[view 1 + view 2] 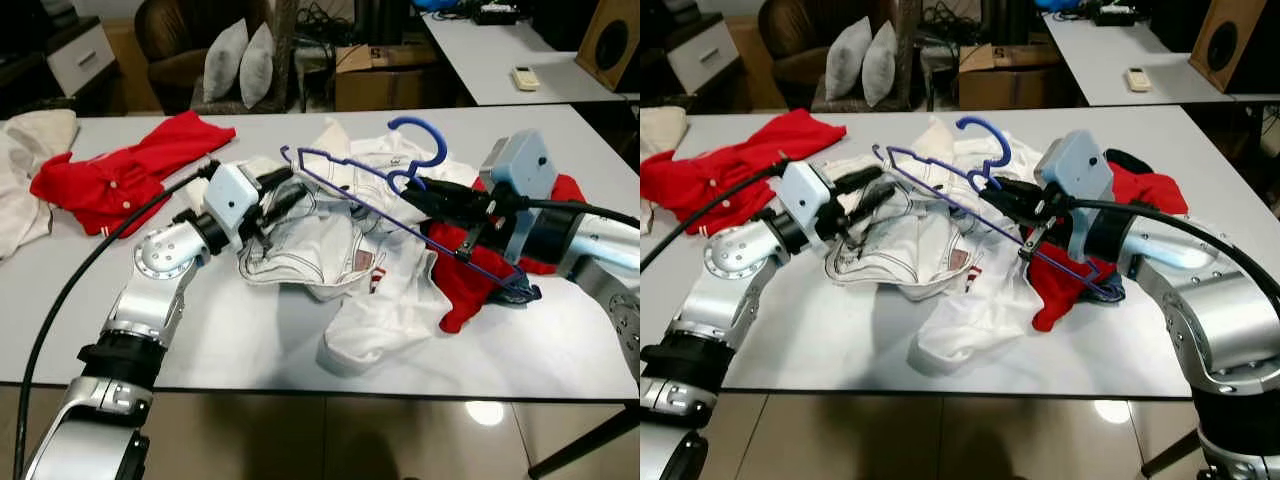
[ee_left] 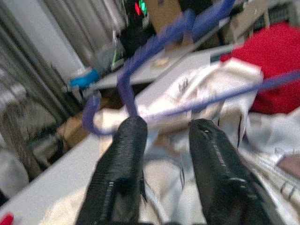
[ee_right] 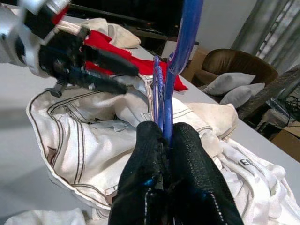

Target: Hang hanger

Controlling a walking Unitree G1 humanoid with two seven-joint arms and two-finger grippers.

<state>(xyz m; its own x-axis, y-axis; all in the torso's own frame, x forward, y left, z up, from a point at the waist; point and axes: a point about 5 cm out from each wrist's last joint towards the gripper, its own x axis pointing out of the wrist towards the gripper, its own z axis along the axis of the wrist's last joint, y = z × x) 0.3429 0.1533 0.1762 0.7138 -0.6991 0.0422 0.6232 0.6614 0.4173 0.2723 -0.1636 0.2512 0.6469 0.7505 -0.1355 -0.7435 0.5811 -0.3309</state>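
A blue hanger (image 1: 425, 128) hangs tilted over the white table (image 1: 250, 340), its hook up and its long bar slanting down to the right. My right gripper (image 1: 420, 185) is shut on it just below the hook, and the blue wire runs between the fingertips (image 3: 187, 140). Under the hanger lies a crumpled white shirt (image 1: 330, 240). My left gripper (image 1: 290, 190) stands open just above the shirt's collar, near the hanger's left end, with nothing between its fingers (image 2: 124, 154). A red garment (image 1: 470, 280) lies beneath my right arm.
A second red shirt (image 1: 130, 165) and a cream cloth (image 1: 25, 170) lie at the table's left. Behind the table stand a brown chair with grey pillows (image 1: 240, 60), a cardboard box (image 1: 380, 75) and another white table (image 1: 500, 50) with a remote.
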